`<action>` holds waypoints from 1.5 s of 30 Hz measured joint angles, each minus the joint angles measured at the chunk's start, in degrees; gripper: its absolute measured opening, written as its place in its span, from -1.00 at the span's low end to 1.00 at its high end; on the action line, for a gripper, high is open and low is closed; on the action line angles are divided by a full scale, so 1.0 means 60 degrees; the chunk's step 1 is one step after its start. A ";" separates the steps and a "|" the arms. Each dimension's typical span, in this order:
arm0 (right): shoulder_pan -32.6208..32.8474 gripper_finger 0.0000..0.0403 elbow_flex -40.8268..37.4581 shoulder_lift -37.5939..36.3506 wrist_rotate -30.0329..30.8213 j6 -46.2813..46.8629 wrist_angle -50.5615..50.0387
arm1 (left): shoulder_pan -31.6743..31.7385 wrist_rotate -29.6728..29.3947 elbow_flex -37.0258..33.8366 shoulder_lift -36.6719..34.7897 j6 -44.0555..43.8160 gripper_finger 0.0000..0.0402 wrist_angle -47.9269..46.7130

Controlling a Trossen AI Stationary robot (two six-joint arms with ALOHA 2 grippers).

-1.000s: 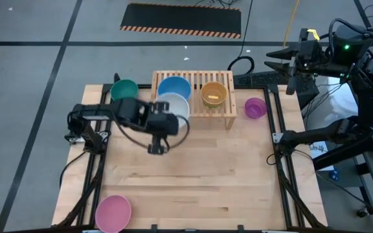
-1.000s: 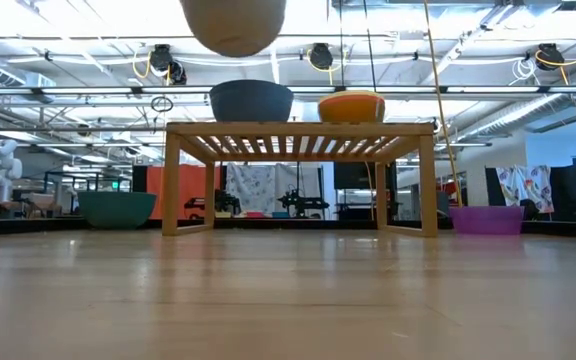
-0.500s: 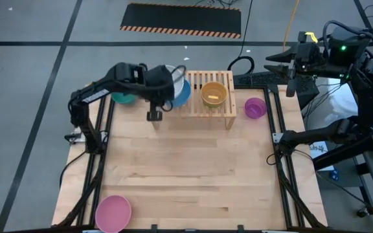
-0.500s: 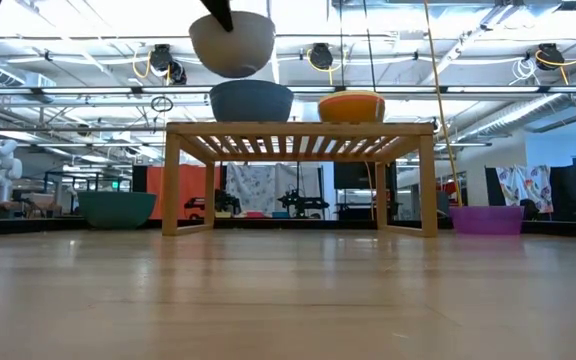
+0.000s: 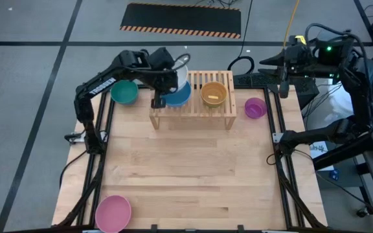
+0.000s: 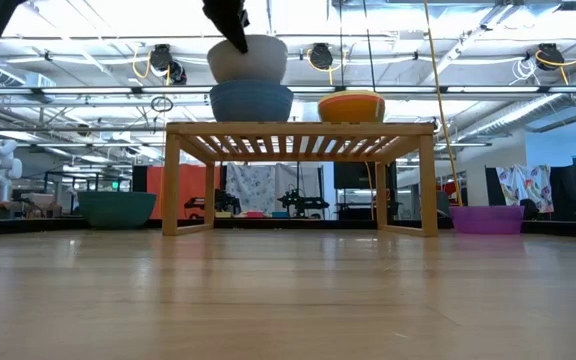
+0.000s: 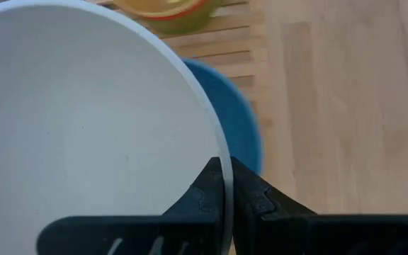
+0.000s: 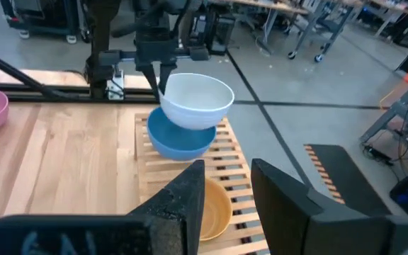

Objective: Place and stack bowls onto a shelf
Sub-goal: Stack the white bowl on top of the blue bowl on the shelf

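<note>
The light-wood shelf (image 5: 199, 109) stands at the table's far side. On its left part sits a blue bowl (image 6: 251, 102), and on its right part a yellow-orange bowl (image 5: 214, 94). My left gripper (image 7: 225, 178) is shut on a white bowl (image 8: 198, 99) and holds it right over the blue bowl. My right gripper (image 8: 227, 190) hangs open past the table's far right corner, high up, and touches nothing. My left gripper pinches the white bowl's rim (image 7: 224, 157), one finger (image 7: 202, 195) inside the bowl and one outside. The fingers slant down from above onto the rim's near left side. The bowl hangs mouth up, its bottom at the blue bowl's mouth; whether the two touch, I cannot tell.
A teal bowl (image 5: 124, 92) rests on the table left of the shelf, a purple bowl (image 5: 256, 107) right of it. A pink bowl (image 5: 113, 212) lies at the near left corner. The wide middle of the wooden table (image 5: 193, 168) is bare.
My left gripper has carried the white bowl from in front of the shelf's left end toward the table's far edge, until it hangs over the blue bowl. It has stayed shut on the rim, and the bowl has stayed mouth up.
</note>
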 joint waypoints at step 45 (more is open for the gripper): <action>-0.0004 -0.45 -0.0210 -0.0064 0.0036 -0.0059 0.0005 | -0.0285 0.0171 -0.0022 0.1009 -0.0941 -0.82 -0.0621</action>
